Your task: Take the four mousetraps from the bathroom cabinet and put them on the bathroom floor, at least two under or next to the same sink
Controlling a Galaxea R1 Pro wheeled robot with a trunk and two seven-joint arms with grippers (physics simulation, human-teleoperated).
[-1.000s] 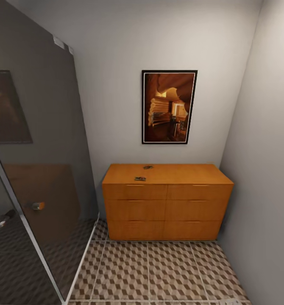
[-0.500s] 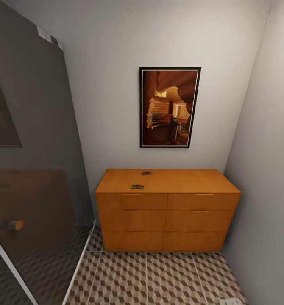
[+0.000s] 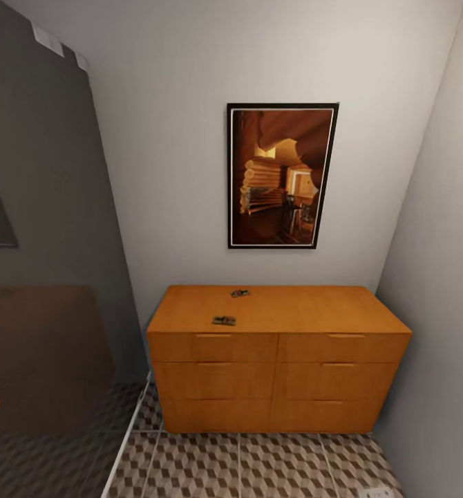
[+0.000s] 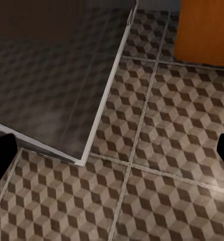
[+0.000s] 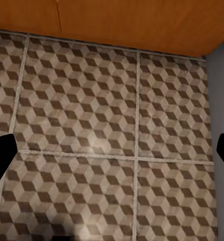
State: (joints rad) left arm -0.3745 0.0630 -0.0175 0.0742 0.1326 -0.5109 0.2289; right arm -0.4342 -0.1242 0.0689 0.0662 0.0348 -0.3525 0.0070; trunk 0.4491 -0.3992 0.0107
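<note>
Two mousetraps [image 3: 224, 320] lie on the cabinet [image 3: 273, 346] top — small, prob. snappy; a clumsy pinch could knock one off. Both grippers look wide, empty.

My head view: cabinet [image 3: 276, 353] against back wall, drawer fronts facing me, bar handles on top row. Two mousetraps on its flat top, left of centre: near trap [image 3: 224, 320] close to front edge, far trap [image 3: 240, 293] toward wall, well apart. Framed picture [image 3: 281, 176] on wall above. Dark glass panel [image 3: 45, 277] at left. Cube-patterned floor [image 3: 259, 467] below.
</note>
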